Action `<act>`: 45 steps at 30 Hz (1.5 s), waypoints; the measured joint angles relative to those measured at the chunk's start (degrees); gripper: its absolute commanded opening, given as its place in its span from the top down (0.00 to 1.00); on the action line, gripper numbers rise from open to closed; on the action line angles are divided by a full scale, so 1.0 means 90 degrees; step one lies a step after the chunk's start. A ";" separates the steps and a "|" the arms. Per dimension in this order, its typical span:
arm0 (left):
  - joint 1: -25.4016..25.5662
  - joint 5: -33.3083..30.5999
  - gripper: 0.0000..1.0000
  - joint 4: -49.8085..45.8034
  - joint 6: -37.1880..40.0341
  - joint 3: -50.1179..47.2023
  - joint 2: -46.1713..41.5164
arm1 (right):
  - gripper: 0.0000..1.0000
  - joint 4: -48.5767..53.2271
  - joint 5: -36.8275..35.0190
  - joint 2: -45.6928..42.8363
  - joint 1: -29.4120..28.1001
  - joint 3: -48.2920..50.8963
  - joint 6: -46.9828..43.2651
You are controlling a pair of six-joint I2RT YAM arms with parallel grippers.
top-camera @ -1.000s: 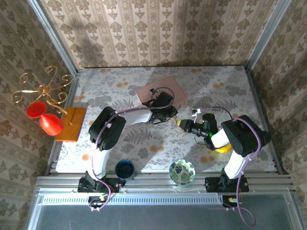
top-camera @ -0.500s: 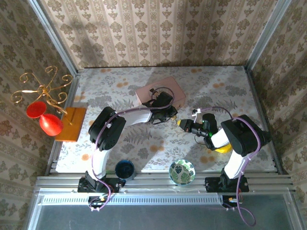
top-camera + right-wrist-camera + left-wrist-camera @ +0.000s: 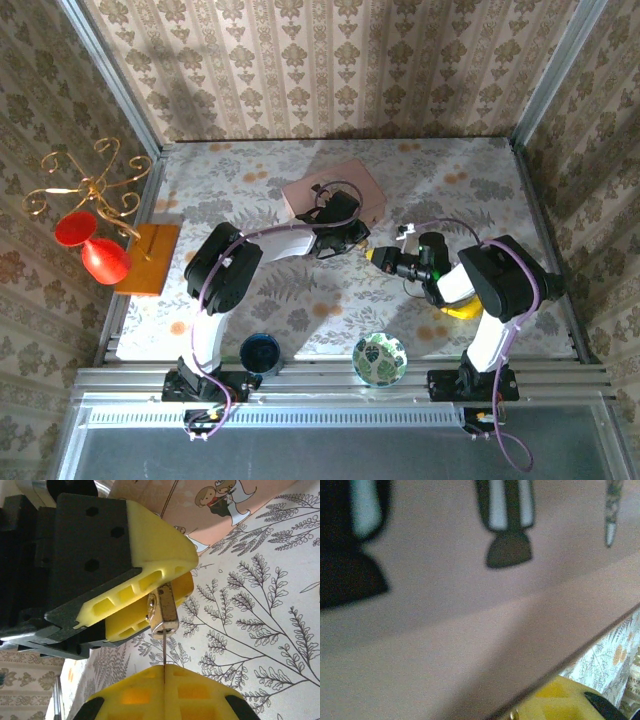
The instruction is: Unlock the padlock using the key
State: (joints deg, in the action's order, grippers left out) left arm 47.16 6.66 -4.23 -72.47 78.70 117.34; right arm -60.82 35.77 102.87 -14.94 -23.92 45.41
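Note:
A tiny brass-and-silver padlock [image 3: 165, 611] is pinched between the yellow fingers [image 3: 160, 555] of my left gripper [image 3: 175, 587], keyhole end facing down in the right wrist view. The thin key [image 3: 163, 650] runs from that keyhole into the closed yellow pads of my right gripper [image 3: 164, 669], which is shut on it. From above, the left gripper [image 3: 352, 240] and right gripper [image 3: 378, 258] meet tip to tip just in front of the pink box [image 3: 335, 190]. The left wrist view looks close onto the pink box's [image 3: 470, 605] printed side.
A blue bowl [image 3: 261, 352] and a green patterned bowl [image 3: 380, 358] stand at the near edge between the arm bases. A wooden stand [image 3: 147, 257] with a gold hanger and red ornaments is at the left. Something yellow [image 3: 463, 308] lies under the right arm.
My right gripper has crept a little to the left, closer to the left gripper and the padlock. The left arm has stayed put.

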 measured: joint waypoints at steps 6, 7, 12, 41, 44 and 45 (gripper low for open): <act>0.0000 0.0068 1.00 0.0005 0.0002 -0.0034 -0.0024 | 1.00 0.0493 0.0019 -0.0333 0.0177 -0.0112 -0.0097; 0.0000 0.0092 1.00 0.0002 0.0002 -0.0034 -0.0039 | 1.00 0.0658 0.0029 -0.0437 0.0192 -0.0124 -0.0148; 0.0007 0.0221 1.00 0.0000 0.0002 -0.0034 -0.0049 | 1.00 0.1292 0.0010 -0.0760 0.0192 -0.0180 -0.0376; 0.0012 0.0233 1.00 -0.0002 0.0002 -0.0034 -0.0049 | 1.00 0.1066 -0.0338 -0.0527 -0.0012 -0.0296 -0.0206; 0.0012 0.0228 1.00 -0.0002 0.0002 -0.0034 -0.0049 | 1.00 0.1069 -0.0401 -0.0529 -0.0036 -0.0296 -0.0187; 0.0012 0.0219 1.00 -0.0002 0.0002 -0.0034 -0.0049 | 1.00 0.1069 -0.0427 -0.0529 -0.0053 -0.0296 -0.0187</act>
State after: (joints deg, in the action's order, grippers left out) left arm 47.27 8.62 -4.25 -72.44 78.39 116.90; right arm -51.20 31.92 98.10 -15.42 -26.59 43.72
